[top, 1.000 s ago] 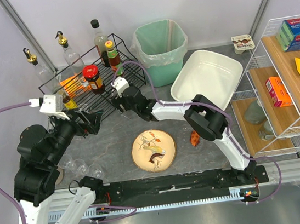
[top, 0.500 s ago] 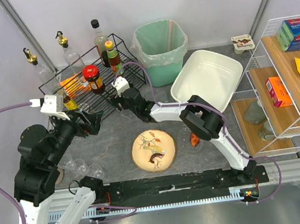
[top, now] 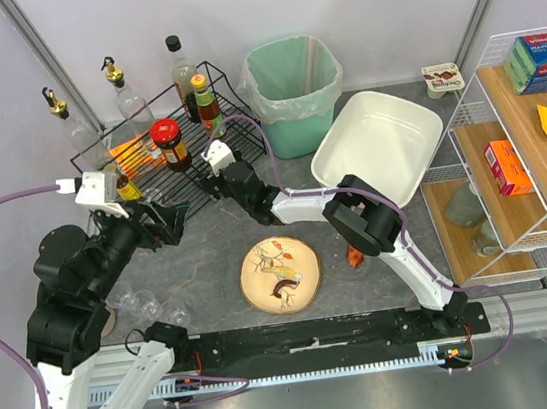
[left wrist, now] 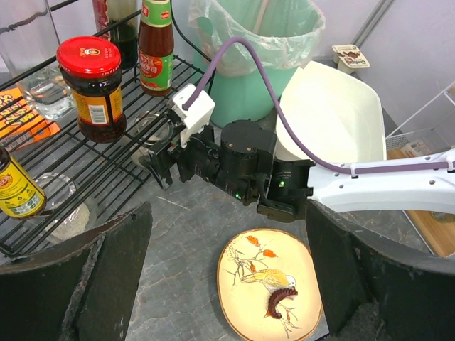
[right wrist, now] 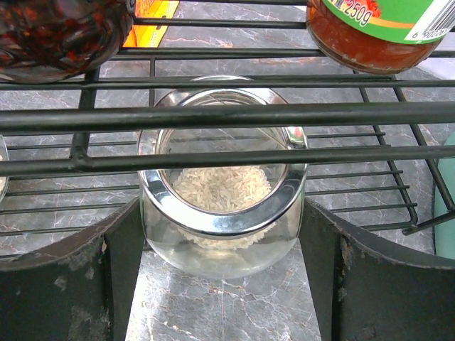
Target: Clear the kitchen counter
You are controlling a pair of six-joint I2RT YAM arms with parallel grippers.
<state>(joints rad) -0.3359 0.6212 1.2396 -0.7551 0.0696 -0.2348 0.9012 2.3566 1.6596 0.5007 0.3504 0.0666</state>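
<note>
Right end effector [right wrist: 222, 220] straddles rice jar [right wrist: 220, 192] under rack [right wrist: 213, 114].

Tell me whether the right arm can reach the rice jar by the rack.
Probably yes: the open right gripper flanks the jar with nothing between, though rack wires run over it.

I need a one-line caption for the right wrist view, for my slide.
Open right claw on either side of a glass jar of rice, black wire rack bars crossing in front.
</note>
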